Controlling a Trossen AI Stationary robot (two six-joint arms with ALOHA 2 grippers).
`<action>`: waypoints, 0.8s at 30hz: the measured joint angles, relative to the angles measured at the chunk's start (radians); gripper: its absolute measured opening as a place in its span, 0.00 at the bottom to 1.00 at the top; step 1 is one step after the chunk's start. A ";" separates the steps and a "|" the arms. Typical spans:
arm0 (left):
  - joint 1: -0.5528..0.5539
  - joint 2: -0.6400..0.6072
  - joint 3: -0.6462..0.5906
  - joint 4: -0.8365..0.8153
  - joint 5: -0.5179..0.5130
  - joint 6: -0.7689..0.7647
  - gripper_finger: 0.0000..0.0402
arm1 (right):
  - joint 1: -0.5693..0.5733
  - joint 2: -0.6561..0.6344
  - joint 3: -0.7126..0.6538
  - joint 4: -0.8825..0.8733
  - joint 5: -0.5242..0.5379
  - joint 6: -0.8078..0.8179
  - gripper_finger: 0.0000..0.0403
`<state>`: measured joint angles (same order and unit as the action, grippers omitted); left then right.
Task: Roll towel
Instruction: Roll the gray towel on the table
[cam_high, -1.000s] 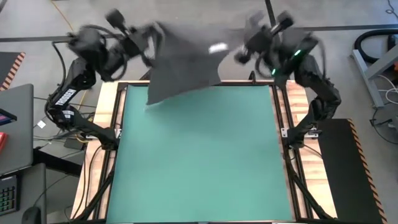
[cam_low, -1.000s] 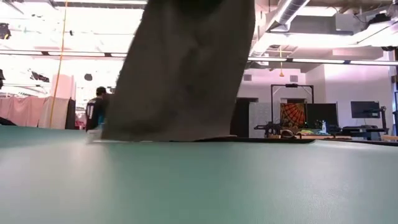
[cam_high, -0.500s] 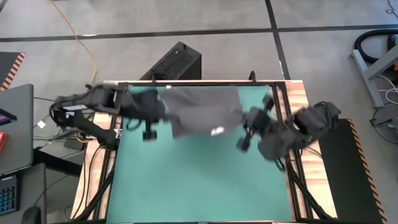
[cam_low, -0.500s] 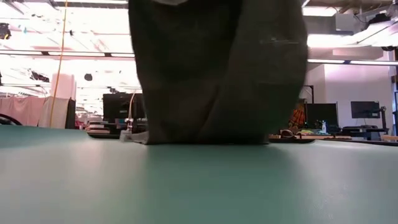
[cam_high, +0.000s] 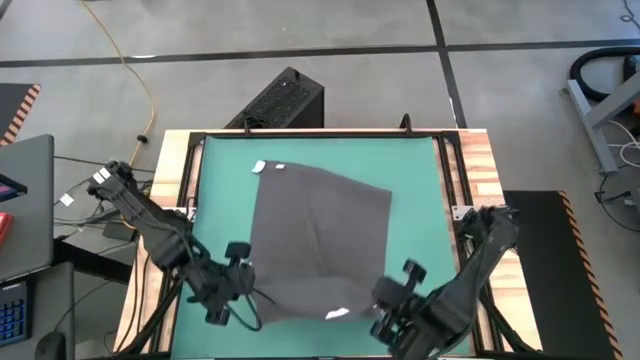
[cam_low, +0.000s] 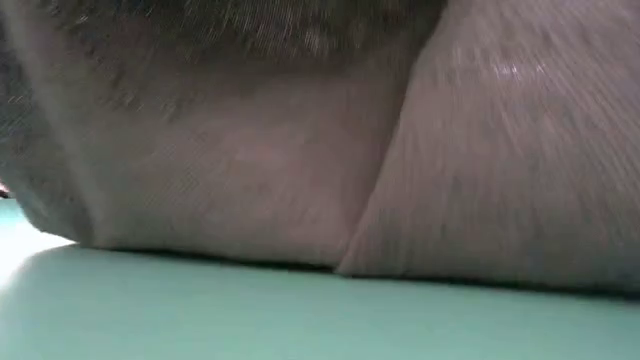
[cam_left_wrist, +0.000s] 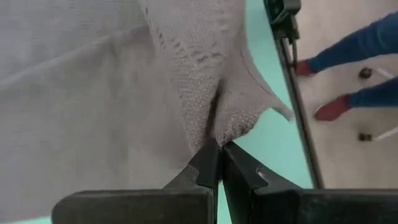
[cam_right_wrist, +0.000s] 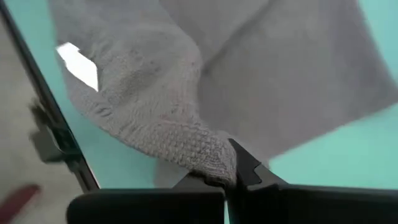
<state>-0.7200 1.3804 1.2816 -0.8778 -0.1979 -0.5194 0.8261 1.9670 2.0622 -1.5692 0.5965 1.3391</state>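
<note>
I am seeing the towel (cam_high: 318, 235) now stretched out over the green mat (cam_high: 410, 160) of the table (cam_high: 478, 165) with its near edge held up by both hands, where one second ago it was hanging in the air at the far edge and half a second ago it was being carried over the far half of the mat. Both arms have been coming toward the near edge during that second. The left hand (cam_high: 243, 290) is sitting at the towel's near left corner; in the left wrist view its fingers (cam_left_wrist: 208, 163) are pressed together on a bunched fold of the cloth. The right hand (cam_high: 385, 305) is sitting at the near right corner, and in the right wrist view it is likewise clamped on a gathered corner of the towel (cam_right_wrist: 186, 146). A small white tag (cam_high: 338, 313) is showing at the near edge between the two hands. Two small white marks (cam_high: 268, 167) are showing on the towel at its far left corner. In the low view the cloth is filling nearly the whole picture. A person's legs (cam_left_wrist: 348, 56) are appearing beyond the table in the left wrist view. No containers are visible.
</note>
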 joint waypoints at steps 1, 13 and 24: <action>-0.012 0.000 -0.026 0.032 -0.004 -0.022 0.00 | 0.001 0.020 -0.001 0.002 -0.023 0.003 0.02; -0.185 0.000 -0.113 0.144 0.080 -0.381 0.00 | 0.048 0.062 0.001 0.123 -0.164 0.125 0.02; -0.305 0.000 -0.076 0.134 -0.037 -0.575 0.00 | 0.075 0.040 0.017 0.157 -0.155 0.182 0.02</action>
<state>-1.0254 1.3804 1.2060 -0.7435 -0.2348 -1.0944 0.9010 2.0071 2.0793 -1.4121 0.4416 1.5215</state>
